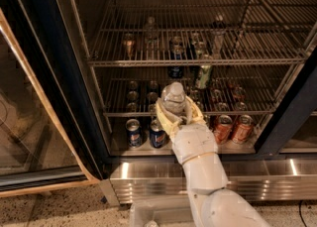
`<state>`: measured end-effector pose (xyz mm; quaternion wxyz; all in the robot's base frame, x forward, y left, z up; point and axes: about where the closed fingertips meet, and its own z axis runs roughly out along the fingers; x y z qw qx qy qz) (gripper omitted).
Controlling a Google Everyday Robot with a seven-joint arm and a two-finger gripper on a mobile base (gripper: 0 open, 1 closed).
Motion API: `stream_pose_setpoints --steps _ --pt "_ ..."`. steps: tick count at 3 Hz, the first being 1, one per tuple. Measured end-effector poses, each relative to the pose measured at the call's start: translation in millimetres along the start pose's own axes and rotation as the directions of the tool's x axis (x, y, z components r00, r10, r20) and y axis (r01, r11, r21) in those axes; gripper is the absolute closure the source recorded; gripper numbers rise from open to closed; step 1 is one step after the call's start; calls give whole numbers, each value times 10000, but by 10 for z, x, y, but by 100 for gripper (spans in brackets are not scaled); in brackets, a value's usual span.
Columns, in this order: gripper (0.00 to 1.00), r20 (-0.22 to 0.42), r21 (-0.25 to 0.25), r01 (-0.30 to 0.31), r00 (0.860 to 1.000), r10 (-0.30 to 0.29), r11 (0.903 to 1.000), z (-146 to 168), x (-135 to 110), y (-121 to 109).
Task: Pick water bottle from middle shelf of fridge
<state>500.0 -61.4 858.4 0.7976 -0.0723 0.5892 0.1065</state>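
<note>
My gripper (174, 108) is in front of the open fridge (59, 72), at the height of the lower wire rack. Its cream fingers (163, 114) are shut around the water bottle (174, 97), a small clear bottle with a pale cap, held upright and clear of the racks. The middle shelf (247, 61) is this lower chrome wire rack. This lower rack carries several cans, another clear bottle (150, 30) and a dark-capped bottle (218, 28).
A green-and-white bottle (203, 75) and several cans stand on the lower rack (119, 113) behind my gripper. Blue cans (133, 132) and red cans (242, 128) stand on the fridge floor. The glass door (29, 137) stands open at the left. A ribbed steel base strip (277, 176) runs below.
</note>
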Motion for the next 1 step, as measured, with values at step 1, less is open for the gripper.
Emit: stream_pose_setpoints --steps 1 --pt "100 1 70 -17 10000 17 10000 -21 1 -55"
